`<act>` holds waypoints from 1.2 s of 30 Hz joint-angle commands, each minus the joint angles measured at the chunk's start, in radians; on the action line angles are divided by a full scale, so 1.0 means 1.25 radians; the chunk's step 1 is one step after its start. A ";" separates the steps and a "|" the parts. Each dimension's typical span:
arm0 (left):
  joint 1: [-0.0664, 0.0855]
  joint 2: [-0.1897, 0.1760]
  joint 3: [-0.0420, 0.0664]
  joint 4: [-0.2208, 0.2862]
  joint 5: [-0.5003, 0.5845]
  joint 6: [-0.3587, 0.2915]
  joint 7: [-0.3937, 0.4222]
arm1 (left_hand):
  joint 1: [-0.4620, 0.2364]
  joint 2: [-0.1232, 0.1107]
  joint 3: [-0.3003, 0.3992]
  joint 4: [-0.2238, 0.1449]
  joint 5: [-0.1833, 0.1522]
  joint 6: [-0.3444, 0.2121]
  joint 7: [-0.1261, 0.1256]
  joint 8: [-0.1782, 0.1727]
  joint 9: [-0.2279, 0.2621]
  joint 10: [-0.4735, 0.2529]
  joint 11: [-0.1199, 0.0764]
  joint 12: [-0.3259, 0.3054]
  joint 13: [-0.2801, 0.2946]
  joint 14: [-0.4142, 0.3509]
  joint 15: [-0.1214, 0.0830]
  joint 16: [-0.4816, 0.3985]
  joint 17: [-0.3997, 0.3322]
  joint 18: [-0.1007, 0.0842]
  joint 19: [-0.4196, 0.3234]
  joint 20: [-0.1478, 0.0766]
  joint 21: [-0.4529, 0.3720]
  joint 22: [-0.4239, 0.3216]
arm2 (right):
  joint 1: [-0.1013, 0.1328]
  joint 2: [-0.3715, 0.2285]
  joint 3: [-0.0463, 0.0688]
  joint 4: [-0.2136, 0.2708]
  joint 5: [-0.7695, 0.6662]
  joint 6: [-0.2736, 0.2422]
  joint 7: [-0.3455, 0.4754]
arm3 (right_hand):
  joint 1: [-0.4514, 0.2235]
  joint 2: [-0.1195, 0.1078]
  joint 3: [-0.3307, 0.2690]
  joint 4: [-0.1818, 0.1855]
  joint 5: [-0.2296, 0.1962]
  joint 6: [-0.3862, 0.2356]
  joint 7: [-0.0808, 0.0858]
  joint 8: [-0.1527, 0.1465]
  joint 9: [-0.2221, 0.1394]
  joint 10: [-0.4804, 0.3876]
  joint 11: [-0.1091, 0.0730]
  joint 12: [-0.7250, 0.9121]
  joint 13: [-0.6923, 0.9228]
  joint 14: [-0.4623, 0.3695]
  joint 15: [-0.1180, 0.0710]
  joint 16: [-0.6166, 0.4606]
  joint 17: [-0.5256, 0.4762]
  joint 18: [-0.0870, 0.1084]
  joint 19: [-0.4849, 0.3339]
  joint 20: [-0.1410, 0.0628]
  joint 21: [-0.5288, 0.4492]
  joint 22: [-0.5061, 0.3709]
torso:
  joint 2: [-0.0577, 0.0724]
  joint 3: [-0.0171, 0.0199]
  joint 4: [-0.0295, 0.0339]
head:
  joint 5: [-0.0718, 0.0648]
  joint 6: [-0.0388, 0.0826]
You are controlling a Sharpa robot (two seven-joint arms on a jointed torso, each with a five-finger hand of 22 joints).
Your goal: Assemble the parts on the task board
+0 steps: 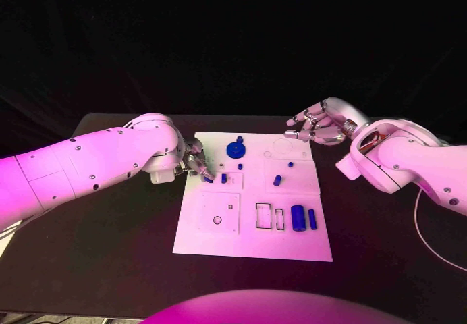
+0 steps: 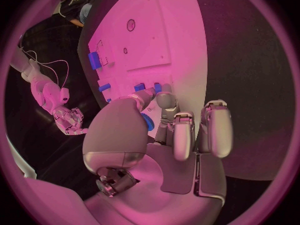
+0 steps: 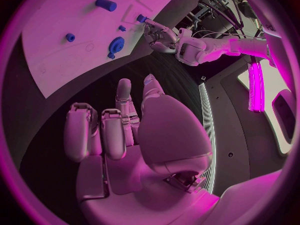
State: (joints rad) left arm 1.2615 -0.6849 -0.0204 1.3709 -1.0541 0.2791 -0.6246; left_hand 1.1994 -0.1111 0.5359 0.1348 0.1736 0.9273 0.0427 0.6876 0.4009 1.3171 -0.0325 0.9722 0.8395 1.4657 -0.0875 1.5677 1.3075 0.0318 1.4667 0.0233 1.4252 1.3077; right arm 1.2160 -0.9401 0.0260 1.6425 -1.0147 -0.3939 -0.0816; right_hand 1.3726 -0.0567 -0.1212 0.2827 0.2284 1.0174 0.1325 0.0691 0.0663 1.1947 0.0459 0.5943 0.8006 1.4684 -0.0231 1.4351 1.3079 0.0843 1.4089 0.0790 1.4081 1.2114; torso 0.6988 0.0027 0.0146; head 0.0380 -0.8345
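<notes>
The white task board (image 1: 200, 236) lies in the middle of the black table. My left hand (image 1: 193, 164) sits at the board's left edge and pinches a small blue part (image 1: 208, 179) between thumb and a finger; the left wrist view shows that part (image 2: 157, 87) at the fingertips. A round blue knob (image 1: 237, 148) stands near the far edge. Small blue parts (image 1: 224, 178) (image 1: 277, 180) sit mid-board, and two larger blue blocks (image 1: 297, 217) stand near the right edge. My right hand (image 1: 318, 125) hovers over the far right corner, fingers loosely bent, holding nothing.
Rectangular recesses (image 1: 264, 215) and a small ring (image 1: 216, 219) mark the board's near half. Bare black table (image 1: 117, 256) surrounds the board. The right forearm (image 1: 409, 165) hangs over the table to the right of the board.
</notes>
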 commanded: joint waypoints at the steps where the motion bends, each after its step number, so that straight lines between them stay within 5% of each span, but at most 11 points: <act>1: -0.005 0.006 -0.004 -0.003 -0.006 0.022 -0.027 | -0.010 0.002 0.114 -0.109 0.005 0.005 -0.001 0.002 -0.002 0.008 0.000 0.005 0.002 0.084 -0.001 0.002 0.211 0.004 0.042 -0.003 0.003 0.128 | -0.001 0.000 0.000 0.002 -0.002 0.010 0.006 | 0.000 0.009 -0.005 0.000 0.002 0.005 -0.001 0.001 0.001 0.001 0.000 0.000 -0.001 0.052 -0.005 -0.004 0.074 -0.008 -0.006 -0.002 -0.006 -0.001 | 0.000 0.0001 0.0004 | 0.000 -0.001; 17: -0.005 0.035 -0.013 -0.022 0.006 0.042 -0.064 | -0.082 0.017 0.053 -0.063 0.001 0.032 -0.012 0.001 -0.014 0.024 -0.008 0.024 0.024 0.084 -0.006 0.002 0.211 0.001 0.047 -0.007 0.013 0.138 | -0.001 -0.001 0.000 0.006 -0.002 0.009 0.006 | -0.006 0.012 -0.010 0.002 0.005 0.004 0.000 0.000 0.001 0.001 0.000 0.000 -0.002 0.052 -0.005 -0.005 0.074 -0.008 -0.006 -0.002 -0.006 -0.001 | 0.000 0.0003 -0.0007 | -0.003 -0.004; 29: -0.005 0.036 -0.013 -0.026 -0.002 0.049 -0.085 | -0.107 0.010 -0.006 -0.045 0.000 0.046 -0.016 -0.003 -0.024 0.028 -0.011 0.024 0.026 0.084 -0.009 0.002 0.211 -0.002 0.051 -0.009 0.024 0.147 | -0.001 -0.001 0.000 0.005 0.000 0.008 0.006 | -0.016 0.015 -0.018 0.004 0.012 0.003 0.000 0.000 0.001 0.001 0.001 0.001 -0.002 0.052 -0.004 -0.006 0.073 -0.008 -0.007 -0.001 -0.007 -0.003 | 0.000 -0.0003 0.0010 | -0.005 -0.004; 36: -0.005 0.033 -0.012 -0.028 -0.013 0.027 -0.087 | -0.142 0.003 -0.079 -0.009 -0.003 0.058 -0.016 -0.007 -0.033 0.031 -0.011 0.028 0.032 0.084 -0.009 0.002 0.211 -0.004 0.054 -0.010 0.031 0.153 | -0.001 -0.001 0.000 0.005 0.002 0.007 0.007 | -0.025 0.017 -0.024 0.005 0.014 0.003 0.001 -0.001 0.001 0.001 0.001 0.002 -0.002 0.051 -0.004 -0.007 0.071 -0.008 -0.008 -0.001 -0.008 -0.005 | 0.000 -0.0002 0.0003 | -0.006 -0.002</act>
State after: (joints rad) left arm 1.2620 -0.6424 -0.0305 1.3380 -1.0574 0.2916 -0.6765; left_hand 1.0276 -0.1054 0.4418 0.1204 0.1729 1.0007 0.0162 0.6814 0.3601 1.3500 -0.0459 1.0031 0.8788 1.4657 -0.0946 1.5677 1.3073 0.0316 1.4668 0.0161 1.4604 1.3074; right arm 1.2159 -0.9421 0.0260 1.6475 -1.0120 -0.3929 -0.0811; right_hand 1.3513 -0.0355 -0.1449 0.2896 0.2422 1.0173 0.1325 0.0691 0.0663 1.1947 0.0459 0.5943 0.7997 1.4684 -0.0231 1.4312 1.3075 0.0843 1.4051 0.0753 1.4040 1.2064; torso 0.6986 0.0023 0.0151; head 0.0320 -0.8389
